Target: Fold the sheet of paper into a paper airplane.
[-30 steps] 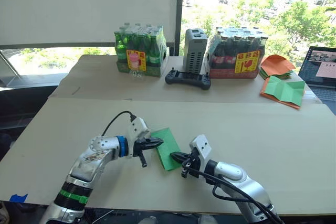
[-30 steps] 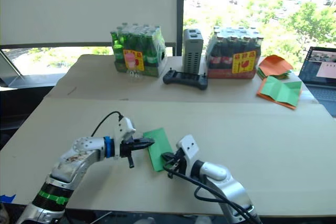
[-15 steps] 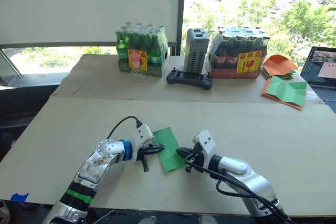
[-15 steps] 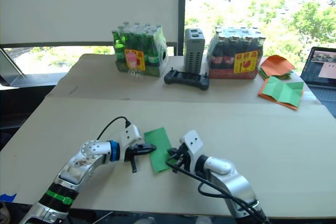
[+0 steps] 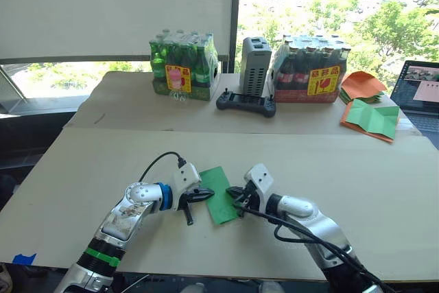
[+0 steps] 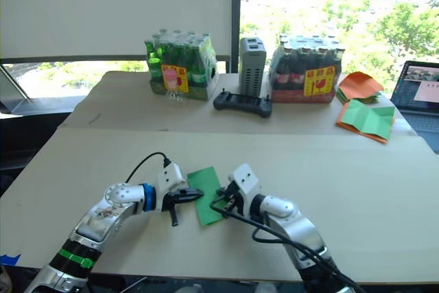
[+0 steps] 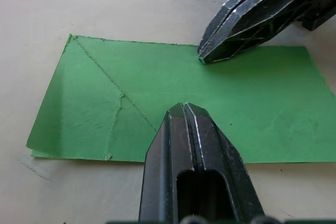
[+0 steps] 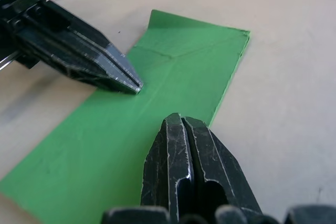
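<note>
Left eye view: clenched left pincer (image 5: 209, 195) and right pincer (image 5: 232, 192) on opposite long edges of sheet of paper (image 5: 219, 193).

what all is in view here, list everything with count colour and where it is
sheet of paper: 1, bright green, folded flat with diagonal creases, near edge of the table between the two grippers
table: 1, beige, two joined boards
bottle pack: 1, green bottles, far left of table
bottle pack: 1, dark bottles with red and yellow label, far right
grey box: 1, upright between the two packs
controller: 1, black, in front of the grey box
paper stack: orange sheets with a green sheet on top, far right
laptop: 1, open, at the right edge
left gripper: black jaws shut, tip on the sheet
right gripper: black jaws shut, tip on the sheet
</note>
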Robot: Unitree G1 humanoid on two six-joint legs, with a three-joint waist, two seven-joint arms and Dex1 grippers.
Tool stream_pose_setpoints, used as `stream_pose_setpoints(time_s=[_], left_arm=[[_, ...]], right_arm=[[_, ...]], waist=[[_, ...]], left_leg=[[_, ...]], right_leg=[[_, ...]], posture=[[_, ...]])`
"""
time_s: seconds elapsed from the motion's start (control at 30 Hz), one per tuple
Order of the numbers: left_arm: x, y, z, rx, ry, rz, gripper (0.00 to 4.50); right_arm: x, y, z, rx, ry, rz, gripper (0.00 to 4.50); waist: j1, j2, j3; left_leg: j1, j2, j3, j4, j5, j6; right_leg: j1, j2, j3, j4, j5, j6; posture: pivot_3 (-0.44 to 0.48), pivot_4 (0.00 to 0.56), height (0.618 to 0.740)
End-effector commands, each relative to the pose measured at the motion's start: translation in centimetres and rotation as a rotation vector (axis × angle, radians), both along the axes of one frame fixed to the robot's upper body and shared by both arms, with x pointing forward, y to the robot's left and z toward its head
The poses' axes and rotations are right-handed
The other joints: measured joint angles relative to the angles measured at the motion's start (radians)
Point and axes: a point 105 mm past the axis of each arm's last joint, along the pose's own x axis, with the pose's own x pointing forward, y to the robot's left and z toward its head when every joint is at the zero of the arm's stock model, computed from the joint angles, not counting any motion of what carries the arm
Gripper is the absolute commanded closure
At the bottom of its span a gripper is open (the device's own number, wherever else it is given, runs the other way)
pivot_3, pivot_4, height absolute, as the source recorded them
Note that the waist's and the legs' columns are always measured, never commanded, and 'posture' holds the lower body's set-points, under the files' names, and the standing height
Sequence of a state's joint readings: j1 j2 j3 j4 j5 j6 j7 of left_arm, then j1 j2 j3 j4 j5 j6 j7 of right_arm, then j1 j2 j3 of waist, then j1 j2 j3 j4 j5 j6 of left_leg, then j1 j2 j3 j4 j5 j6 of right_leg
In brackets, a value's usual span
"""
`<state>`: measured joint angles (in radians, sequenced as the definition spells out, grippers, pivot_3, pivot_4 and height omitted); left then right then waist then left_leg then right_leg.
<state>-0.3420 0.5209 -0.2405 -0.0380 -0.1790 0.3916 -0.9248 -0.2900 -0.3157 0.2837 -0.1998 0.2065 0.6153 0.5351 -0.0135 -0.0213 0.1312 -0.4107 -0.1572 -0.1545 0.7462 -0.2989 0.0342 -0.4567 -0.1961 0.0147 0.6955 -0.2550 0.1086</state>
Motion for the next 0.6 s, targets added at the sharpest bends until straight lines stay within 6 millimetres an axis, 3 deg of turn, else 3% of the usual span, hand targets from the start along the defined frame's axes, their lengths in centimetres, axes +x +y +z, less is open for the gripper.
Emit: stream_pose_setpoints(time_s=[0.03, 0.6], left_arm=[[-0.4, 0.0, -0.5, 0.029, 0.013, -0.010, 4.50], [-0.6, -0.2, -0.5, 0.029, 0.014, -0.018, 4.50]], right_arm=[[1.1, 0.0, -0.7, -0.032, 0.014, -0.035, 4.46], [4.5, 2.1, 1.0, -0.037, -0.063, -0.019, 4.46]], waist=[[0.001, 0.000, 0.000], [-0.001, 0.000, 0.000]], left_leg=[[0.000, 0.000, 0.000, 0.000, 0.000, 0.000], [0.000, 0.000, 0.000, 0.000, 0.000, 0.000]], right_leg=[[0.000, 0.000, 0.000, 0.000, 0.000, 0.000], [-0.001, 0.000, 0.000, 0.001, 0.000, 0.000]], posture=[[0.000, 0.150, 0.675], [0.000, 0.150, 0.675]])
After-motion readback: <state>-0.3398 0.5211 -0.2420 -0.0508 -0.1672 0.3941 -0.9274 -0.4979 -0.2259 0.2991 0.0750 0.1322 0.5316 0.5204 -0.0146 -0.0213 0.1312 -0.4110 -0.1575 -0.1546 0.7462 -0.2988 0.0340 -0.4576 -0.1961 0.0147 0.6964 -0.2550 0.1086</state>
